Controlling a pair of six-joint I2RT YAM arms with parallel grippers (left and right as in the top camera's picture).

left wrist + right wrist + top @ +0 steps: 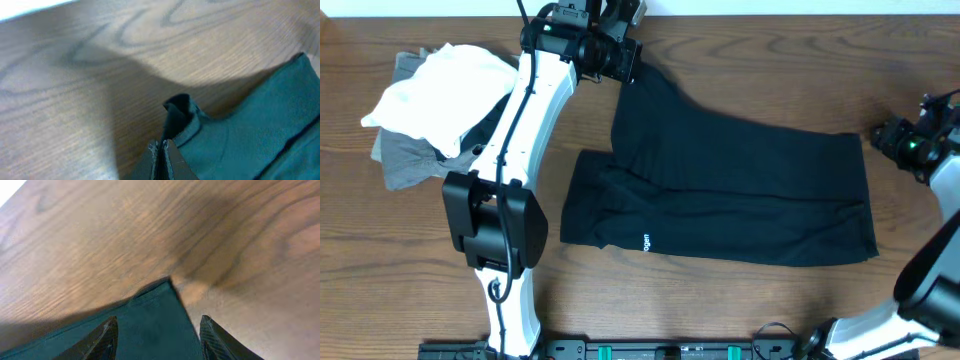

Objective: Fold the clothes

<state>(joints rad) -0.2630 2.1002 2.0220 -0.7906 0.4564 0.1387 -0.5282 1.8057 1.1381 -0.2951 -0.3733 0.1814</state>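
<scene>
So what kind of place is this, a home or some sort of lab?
Probably a robot lab bench, not a home: the left arm and right arm stand at a wooden table, with a dark garment spread out and a pile of clothes beside it.

The garment (pixel 720 190) lies spread across the middle of the table (pixel 410 270), and the pile (pixel 440 100) sits well off to its left, toward the far edge. My left gripper (pixel 625 55) is at the garment's far left corner, pinched onto it. My right gripper (pixel 885 135) is over the far right corner, one finger to each side.
</scene>
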